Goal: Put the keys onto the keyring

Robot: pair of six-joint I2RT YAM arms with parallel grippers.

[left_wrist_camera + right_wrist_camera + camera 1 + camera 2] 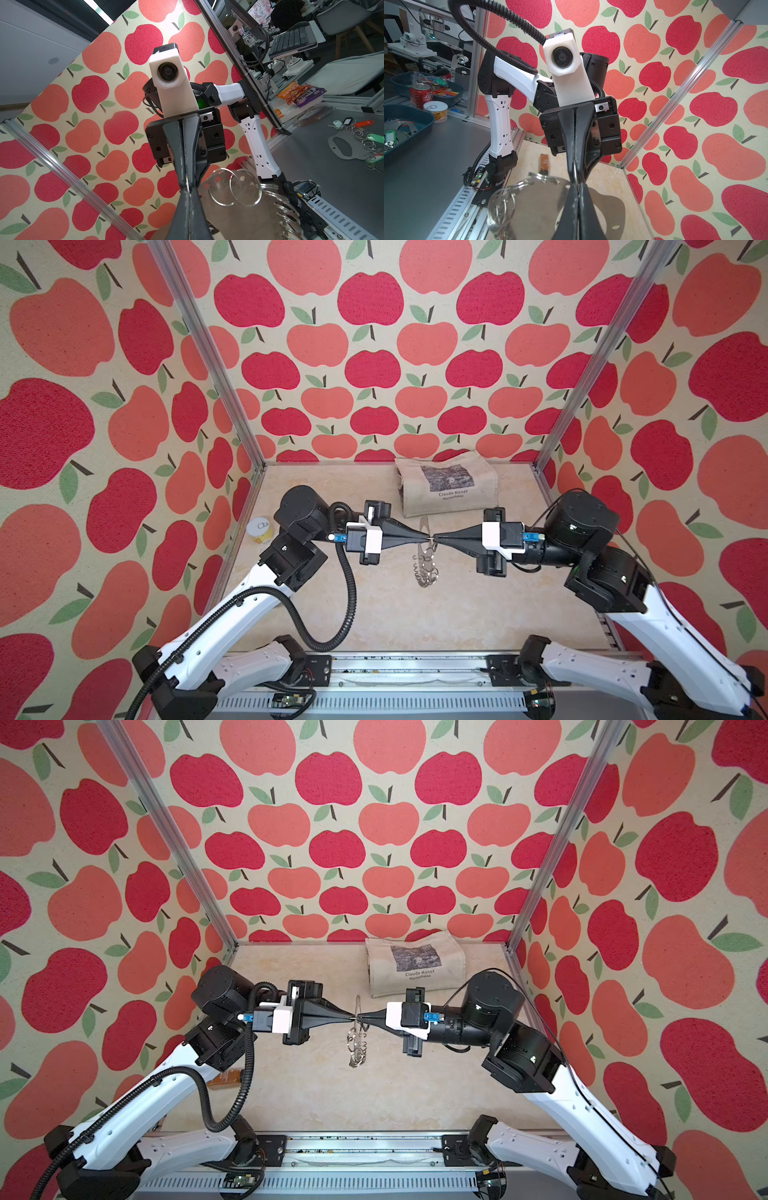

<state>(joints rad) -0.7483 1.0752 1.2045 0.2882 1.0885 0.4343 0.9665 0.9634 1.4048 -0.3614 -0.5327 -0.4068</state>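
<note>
Two tools meet tip to tip above the middle of the bench (pixel 415 614), and the job looks barely begun. At the far left, a yellow can (pixel 259 529) stands by the bench edge and plays no part.

Next comes the left tool (pixel 428 538). Its fingers are pressed together on a thin wire ring at the rim of the keyring (pixel 423 526). The keyring is lifted clear of the bench and hangs edge-on in both top views, with its other rings dangling below.

Touching that spot from the other side is the right tool (pixel 434 537), also clamped. In both wrist views a ring runs between the closed tips, seemingly the same one. A canvas bag (pixel 446 487) lies at the back, behind the tools.

I cannot find the keys on the bench or at either tool, and no ring visibly carries one. By my judgement only the lifting and steadying is done. Fetching a key and threading it onto a ring is all left.
</note>
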